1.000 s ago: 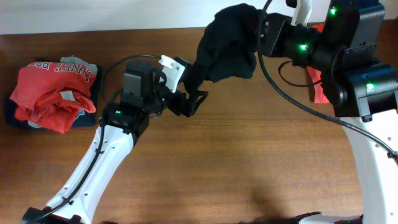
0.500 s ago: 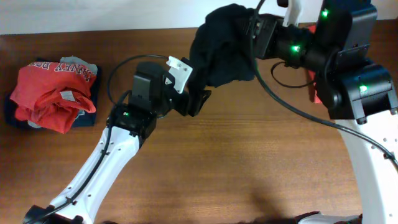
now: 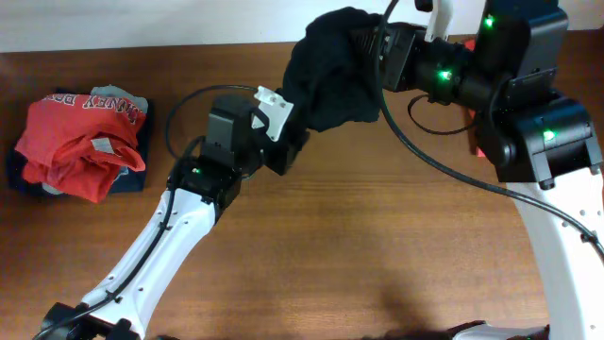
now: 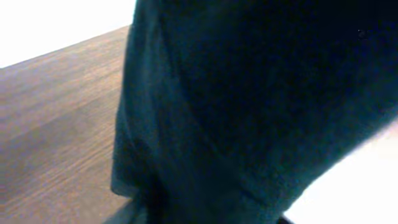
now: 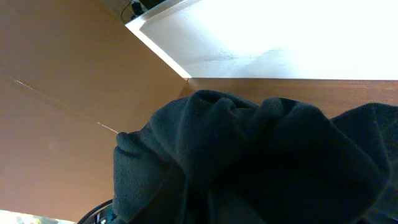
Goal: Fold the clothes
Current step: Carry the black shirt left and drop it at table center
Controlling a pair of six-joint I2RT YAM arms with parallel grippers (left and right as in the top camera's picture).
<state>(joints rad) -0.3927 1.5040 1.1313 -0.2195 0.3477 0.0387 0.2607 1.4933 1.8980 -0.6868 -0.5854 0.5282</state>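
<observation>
While right gripper (image 3: 374,54) clamps the bunched black cotton T-shirt (image 3: 330,80) aloft, left gripper (image 3: 288,147) reads neither wide nor narrow: it is closing. Risk: blind pinch catches doubled layers.

Black T-shirt (image 3: 335,71): plain, crumpled into bunch, lifted at far centre, lower folds hanging loose above surface (image 3: 377,236). Fills most of left wrist view, lower part of right one. Pile at left edge: red T-shirt (image 3: 75,142) with white lettering on top, rumpled; grey one (image 3: 121,98) behind; navy one (image 3: 129,179) beneath.
</observation>
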